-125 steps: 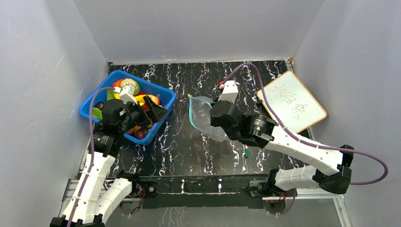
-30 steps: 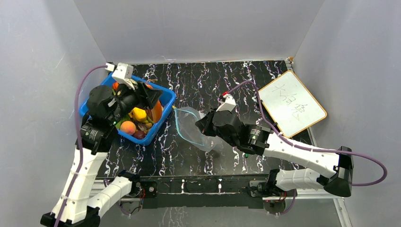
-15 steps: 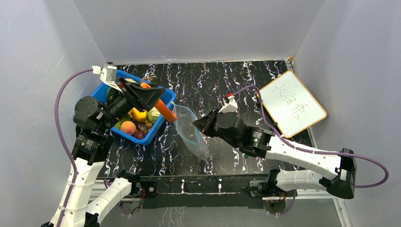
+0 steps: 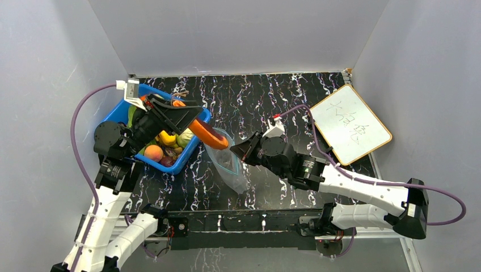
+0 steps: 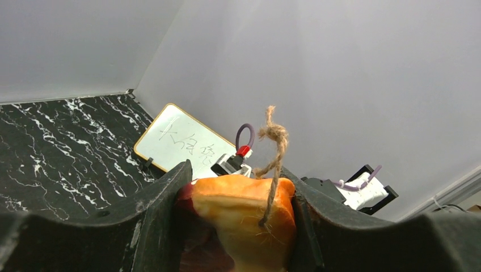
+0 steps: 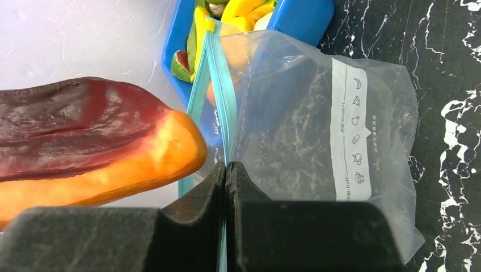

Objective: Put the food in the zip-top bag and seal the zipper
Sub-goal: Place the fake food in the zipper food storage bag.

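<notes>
My left gripper is shut on a long orange and dark-red piece of food with a twine stem, seen close up between the fingers. The piece hangs past the blue bin's right rim, and its tip is at the mouth of the zip-top bag. My right gripper is shut on the bag's teal-blue zipper edge, jaws pressed together. The clear bag hangs from it with its white label showing. The orange piece is just left of the zipper. More food lies in the bin.
The blue bin stands at the left on the black marbled table. A small whiteboard with writing lies at the right, also visible behind the held piece as the whiteboard. Grey walls enclose the table on three sides.
The left arm has lifted the orange piece out of the bin and carried it right to the bag's mouth. The right gripper has moved the bag left and nearer.
</notes>
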You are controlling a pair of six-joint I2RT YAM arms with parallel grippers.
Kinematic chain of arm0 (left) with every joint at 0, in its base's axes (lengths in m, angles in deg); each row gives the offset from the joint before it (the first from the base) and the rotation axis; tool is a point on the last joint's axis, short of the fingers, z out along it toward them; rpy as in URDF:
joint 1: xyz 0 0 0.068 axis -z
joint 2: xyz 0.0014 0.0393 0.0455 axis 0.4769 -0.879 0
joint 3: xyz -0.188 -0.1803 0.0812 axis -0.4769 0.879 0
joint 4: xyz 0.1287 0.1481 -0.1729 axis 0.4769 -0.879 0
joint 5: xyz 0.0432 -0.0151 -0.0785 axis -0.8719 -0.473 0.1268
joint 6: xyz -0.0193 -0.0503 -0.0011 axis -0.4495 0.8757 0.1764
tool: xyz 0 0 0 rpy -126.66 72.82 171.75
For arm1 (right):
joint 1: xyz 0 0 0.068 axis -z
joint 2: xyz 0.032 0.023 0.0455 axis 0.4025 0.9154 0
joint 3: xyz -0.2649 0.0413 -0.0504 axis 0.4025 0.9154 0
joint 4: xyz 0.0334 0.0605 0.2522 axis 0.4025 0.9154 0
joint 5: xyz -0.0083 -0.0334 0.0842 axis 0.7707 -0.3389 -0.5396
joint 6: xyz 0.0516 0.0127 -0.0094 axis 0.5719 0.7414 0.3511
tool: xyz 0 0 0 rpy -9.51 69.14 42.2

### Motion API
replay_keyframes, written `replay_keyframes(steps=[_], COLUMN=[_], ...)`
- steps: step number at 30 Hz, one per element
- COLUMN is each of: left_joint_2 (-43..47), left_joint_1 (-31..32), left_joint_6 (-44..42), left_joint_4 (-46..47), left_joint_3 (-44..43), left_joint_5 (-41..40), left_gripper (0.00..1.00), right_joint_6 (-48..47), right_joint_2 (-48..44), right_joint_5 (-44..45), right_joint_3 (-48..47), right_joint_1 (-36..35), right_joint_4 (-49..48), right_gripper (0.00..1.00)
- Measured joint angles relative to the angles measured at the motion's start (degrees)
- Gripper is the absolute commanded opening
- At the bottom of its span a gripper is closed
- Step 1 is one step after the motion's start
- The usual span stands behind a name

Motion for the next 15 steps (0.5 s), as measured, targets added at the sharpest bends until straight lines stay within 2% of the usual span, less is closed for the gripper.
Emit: replay_keyframes(steps=[5,15], left_joint_2=[0.9,2.8], left_joint_1=[0.0,0.0], left_joint_6=[0.7,4.4], left_joint_4=[1.9,5.9], left_joint_3=[1.1,12.6], left_joint_5=[0.3,0.8], left_gripper=[0.3,0.3], right_joint_6=[0.2,0.0], right_joint_2=[-0.8,-1.2], right_joint_5=[0.0,-0.4], right_joint_3=[1.3,1.3], right_joint_1=[0.0,0.0], right_joint_4=[-0.9,-4.3], right_gripper=[0.0,0.0])
